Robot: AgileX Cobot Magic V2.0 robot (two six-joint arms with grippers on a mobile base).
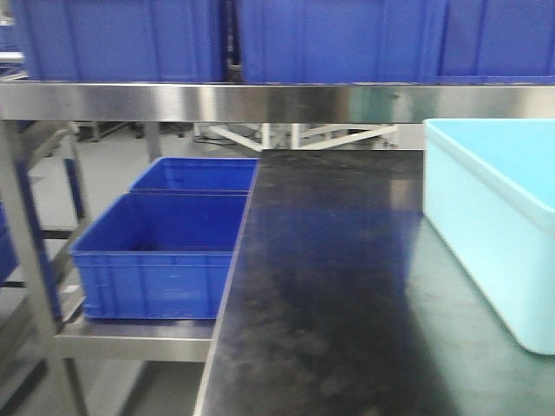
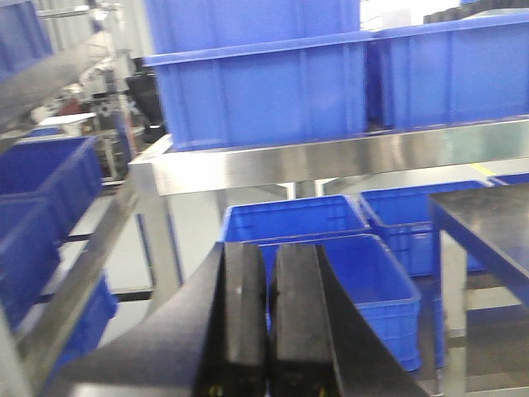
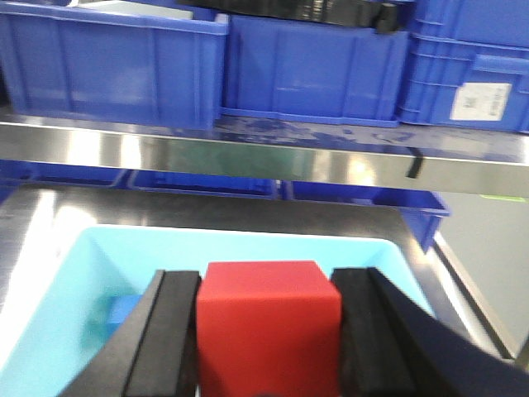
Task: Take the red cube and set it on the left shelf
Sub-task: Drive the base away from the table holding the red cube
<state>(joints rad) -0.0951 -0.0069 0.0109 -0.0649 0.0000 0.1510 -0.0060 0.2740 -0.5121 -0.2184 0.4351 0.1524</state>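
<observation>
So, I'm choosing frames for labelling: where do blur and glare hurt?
Front view: soft throughout, glare streaks across the left shelf, sheen on the black table. Left wrist view: blurred, left gripper soft. Right wrist view: red cube soft-edged in the right gripper, shelf glare too.

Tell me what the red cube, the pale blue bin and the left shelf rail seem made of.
The red cube looks like matte plastic or painted wood: flat even colour, no glare. The pale blue bin seems smooth moulded plastic, given its rounded rim and soft sheen. The left shelf rail appears brushed stainless steel: streaky horizontal reflections.
</observation>
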